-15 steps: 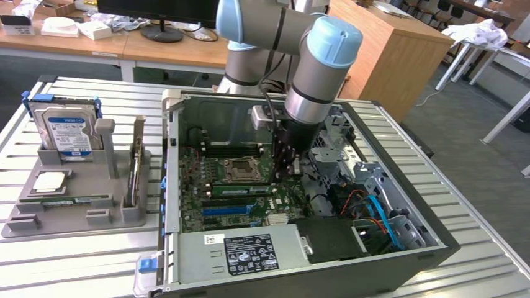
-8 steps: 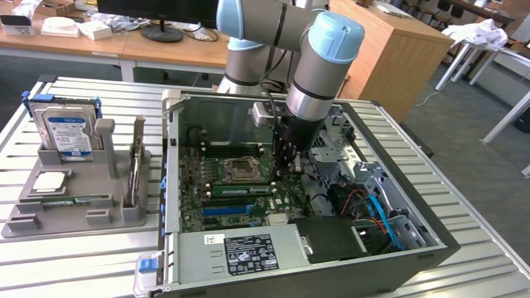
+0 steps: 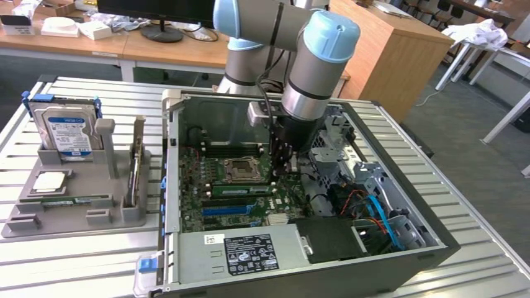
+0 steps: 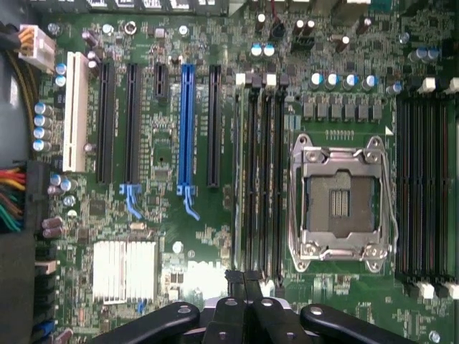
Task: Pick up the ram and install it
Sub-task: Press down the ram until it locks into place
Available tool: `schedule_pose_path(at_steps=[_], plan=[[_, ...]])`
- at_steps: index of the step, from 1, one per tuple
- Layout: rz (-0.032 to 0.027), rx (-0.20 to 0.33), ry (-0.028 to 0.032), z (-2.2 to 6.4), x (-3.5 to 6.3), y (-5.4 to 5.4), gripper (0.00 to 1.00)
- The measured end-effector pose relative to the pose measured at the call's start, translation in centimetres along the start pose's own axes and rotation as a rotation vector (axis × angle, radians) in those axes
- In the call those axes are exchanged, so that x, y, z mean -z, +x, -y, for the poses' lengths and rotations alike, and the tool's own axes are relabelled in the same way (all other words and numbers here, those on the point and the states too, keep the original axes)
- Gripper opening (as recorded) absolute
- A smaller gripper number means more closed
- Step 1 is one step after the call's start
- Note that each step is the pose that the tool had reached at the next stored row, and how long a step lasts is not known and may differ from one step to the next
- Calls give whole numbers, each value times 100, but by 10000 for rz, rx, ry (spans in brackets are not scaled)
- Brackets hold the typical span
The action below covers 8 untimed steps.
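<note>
The ram [image 3: 240, 189], a long green stick, stands on edge in a memory slot beside the empty processor socket [image 3: 240, 167] inside the open computer case. My gripper [image 3: 286, 166] reaches down into the case and hangs over the stick's end on the exterior view's right. Its fingers are shut and I see nothing between them. In the wrist view the shut gripper [image 4: 244, 283] sits over the end of the black memory slots [image 4: 258, 179], with the socket [image 4: 341, 201] alongside.
The case wall [image 3: 172, 155] and drive cage [image 3: 356, 167] close in around the arm. A grey holder [image 3: 74, 214] on the exterior view's left carries a hard drive [image 3: 68, 131], a silver processor chip [image 3: 49, 181] and an upright card [image 3: 134, 167].
</note>
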<state>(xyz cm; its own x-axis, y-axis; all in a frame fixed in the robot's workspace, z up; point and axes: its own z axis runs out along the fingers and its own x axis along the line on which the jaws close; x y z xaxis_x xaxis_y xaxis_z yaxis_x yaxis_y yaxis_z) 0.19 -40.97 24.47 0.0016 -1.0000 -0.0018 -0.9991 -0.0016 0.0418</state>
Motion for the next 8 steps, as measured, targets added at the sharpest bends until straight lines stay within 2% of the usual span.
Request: schedule_pose_path(at_steps=[8], plan=[[0, 0, 0, -150, -7, -1, 10]])
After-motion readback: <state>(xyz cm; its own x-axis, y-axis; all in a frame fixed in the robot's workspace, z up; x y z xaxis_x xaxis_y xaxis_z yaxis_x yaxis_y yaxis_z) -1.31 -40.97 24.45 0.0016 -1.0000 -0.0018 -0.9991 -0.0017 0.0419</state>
